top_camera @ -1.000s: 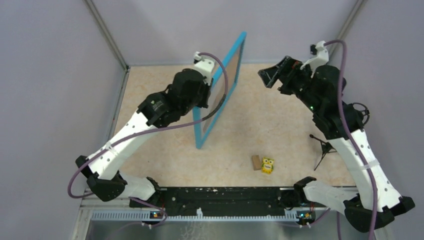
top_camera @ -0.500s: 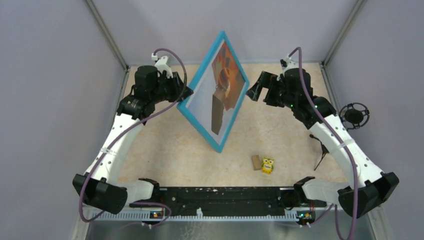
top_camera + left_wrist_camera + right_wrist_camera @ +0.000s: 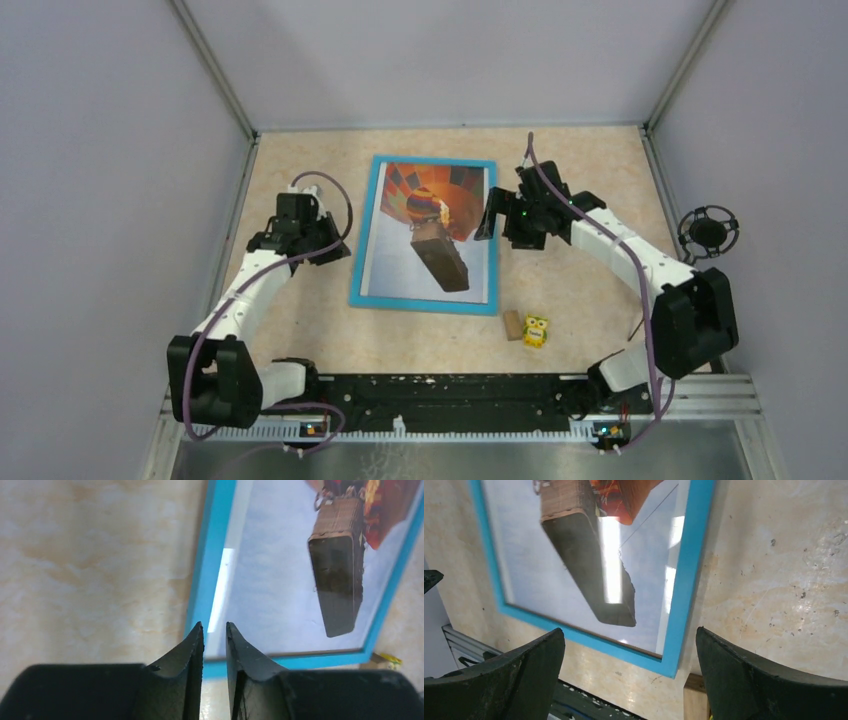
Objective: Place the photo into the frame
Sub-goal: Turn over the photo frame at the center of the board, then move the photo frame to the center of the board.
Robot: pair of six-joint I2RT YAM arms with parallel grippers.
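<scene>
The frame [image 3: 362, 245], blue-edged, lies flat on the table with the photo [image 3: 410, 260] of the orange-red balloon showing inside it, face up. My left gripper [image 3: 338, 250] sits low just off the frame's left edge. In the left wrist view its jaws [image 3: 214, 626] stand a narrow gap apart with nothing between them, and the frame [image 3: 210, 555] and the photo [image 3: 280, 580] lie beyond the tips. My right gripper [image 3: 490, 215] hovers by the frame's right edge, wide open and empty. The right wrist view shows the frame [image 3: 689, 580] and the photo [image 3: 549, 580] below that gripper [image 3: 629, 632].
A small wooden block [image 3: 512, 324] and a yellow toy [image 3: 536, 331] lie near the frame's lower right corner. A black round stand [image 3: 708, 232] is at the right wall. The black rail [image 3: 440, 388] runs along the near edge. Walls close in on three sides.
The frame stood upright in my left gripper, tipped over, and now lies flat, face up. Both arms came down to the table. My left gripper no longer holds the frame.
</scene>
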